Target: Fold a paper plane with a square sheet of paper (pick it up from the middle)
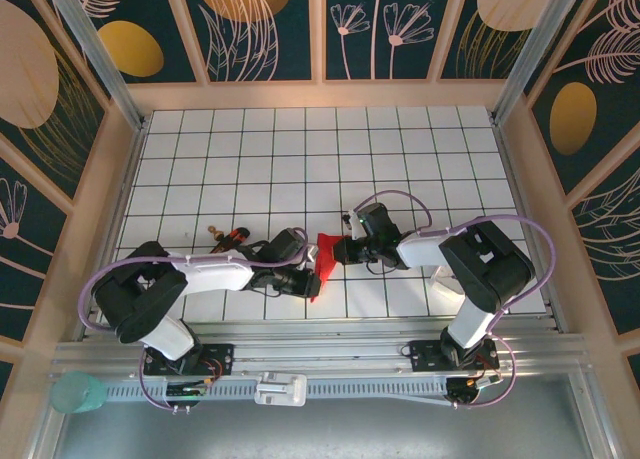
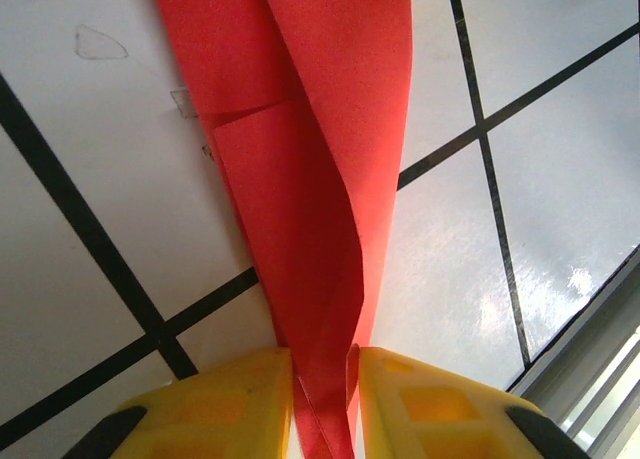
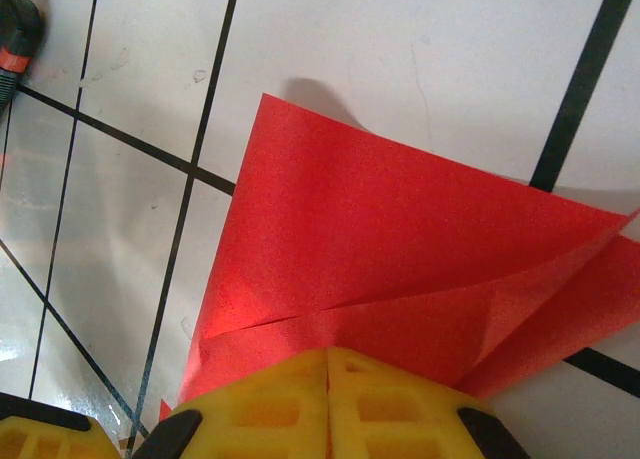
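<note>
The square sheet of paper [image 1: 327,254] is a creased, folded red shape lying on the white grid table [image 1: 300,159] between my two grippers. In the left wrist view the red paper [image 2: 310,129] narrows into a folded ridge that runs down between my yellow fingers [image 2: 230,409]; my left gripper [image 2: 325,364] is part open around it. My left gripper [image 1: 303,279] sits at the paper's near left end. My right gripper [image 1: 347,249] is at its right edge. In the right wrist view that gripper [image 3: 328,354] is shut, its tips resting on the red paper [image 3: 400,239].
A tool with a black and red-orange handle [image 3: 15,39] lies left of the paper, and small dark and red bits [image 1: 228,239] sit on the table further left. Wooden walls [image 1: 120,179] fence the table. A metal rail [image 1: 320,354] runs along the near edge; a teal cup [image 1: 80,391] stands outside it.
</note>
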You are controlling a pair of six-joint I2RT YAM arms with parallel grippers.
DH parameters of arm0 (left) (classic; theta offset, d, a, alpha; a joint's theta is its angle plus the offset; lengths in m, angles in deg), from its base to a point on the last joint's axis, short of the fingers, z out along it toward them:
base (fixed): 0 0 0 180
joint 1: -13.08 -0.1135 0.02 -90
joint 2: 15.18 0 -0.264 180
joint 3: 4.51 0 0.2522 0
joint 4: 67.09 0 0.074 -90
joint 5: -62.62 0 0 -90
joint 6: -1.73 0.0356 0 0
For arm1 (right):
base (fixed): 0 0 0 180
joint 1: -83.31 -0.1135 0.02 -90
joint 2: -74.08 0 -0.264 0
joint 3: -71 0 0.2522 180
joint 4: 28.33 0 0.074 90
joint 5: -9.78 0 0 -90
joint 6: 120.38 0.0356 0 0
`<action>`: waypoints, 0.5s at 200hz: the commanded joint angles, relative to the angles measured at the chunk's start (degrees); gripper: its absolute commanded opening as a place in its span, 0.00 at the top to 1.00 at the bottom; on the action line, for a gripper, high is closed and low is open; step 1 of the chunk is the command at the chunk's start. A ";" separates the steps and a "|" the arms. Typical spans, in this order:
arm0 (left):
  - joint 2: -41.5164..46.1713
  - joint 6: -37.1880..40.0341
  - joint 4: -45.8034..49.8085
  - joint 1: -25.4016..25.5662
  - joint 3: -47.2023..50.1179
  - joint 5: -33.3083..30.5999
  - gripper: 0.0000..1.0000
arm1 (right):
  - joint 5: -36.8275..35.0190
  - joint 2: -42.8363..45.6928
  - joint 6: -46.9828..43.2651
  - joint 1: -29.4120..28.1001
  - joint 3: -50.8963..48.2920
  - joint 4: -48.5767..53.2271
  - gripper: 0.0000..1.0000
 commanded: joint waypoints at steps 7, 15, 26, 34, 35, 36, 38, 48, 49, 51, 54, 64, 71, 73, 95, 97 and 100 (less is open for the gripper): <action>-1.92 -0.55 -2.93 1.47 -1.23 2.66 0.71 | -4.59 -4.94 -0.56 -0.28 -1.58 4.68 0.92; -1.75 -0.66 -2.90 1.50 -1.20 2.48 0.70 | -4.59 -4.96 -0.54 -0.17 -1.66 4.55 0.92; -1.65 -0.87 -2.98 1.51 -1.12 2.58 0.69 | -4.59 -4.96 -0.52 -0.18 -1.74 4.52 0.92; -1.65 -1.07 -3.08 1.65 -1.11 2.69 0.68 | -4.59 -5.03 -0.50 -0.13 -1.75 4.50 0.92; -1.65 -1.07 -3.08 1.68 -1.06 2.69 0.68 | -4.59 -5.04 -0.47 -0.16 -1.75 4.45 0.92; -1.65 -1.07 -3.08 1.69 -1.09 2.65 0.68 | -4.59 -5.04 -0.46 -0.17 -1.75 4.43 0.92; -1.65 -1.07 -3.08 1.77 -1.10 2.62 0.68 | -4.59 -5.05 -0.52 -0.18 -1.75 4.42 0.92; -1.87 -0.75 -2.45 2.16 -1.37 1.69 0.68 | -4.52 -5.04 -0.43 -0.18 -1.75 4.32 0.92; -1.89 -0.69 -2.37 2.24 -1.41 1.62 0.68 | -4.55 -5.05 -0.40 -0.18 -1.75 4.28 0.92; -1.98 -0.58 -2.20 2.34 -1.51 1.46 0.68 | -4.51 -5.09 -0.44 -0.19 -1.71 4.31 0.92; -2.11 -0.48 -2.05 2.50 -1.62 1.19 0.69 | -4.50 -5.07 -0.39 -0.14 -1.70 4.24 0.92; -2.59 -0.42 -1.67 2.81 -1.82 0.68 0.70 | -4.50 -5.18 -0.51 -0.16 -1.66 4.23 0.92; -2.85 -0.64 -1.83 2.87 -1.73 0.75 0.71 | -4.45 -5.22 -0.53 -0.19 -1.66 4.24 0.92; -2.88 -0.63 -1.84 2.90 -1.73 0.76 0.71 | -4.49 -5.22 -0.54 -0.19 -1.62 4.24 0.92; -2.63 -1.17 -1.45 3.00 -1.38 -0.83 0.76 | -4.50 -5.18 -0.53 -0.18 -1.66 4.32 0.92; -2.56 -1.20 -1.42 2.97 -1.37 -0.93 0.76 | -4.50 -5.21 -0.58 -0.12 -1.66 4.32 0.92; -2.47 -1.28 -1.41 2.92 -1.27 -1.13 0.77 | -4.50 -5.17 -0.56 -0.06 -1.66 4.32 0.92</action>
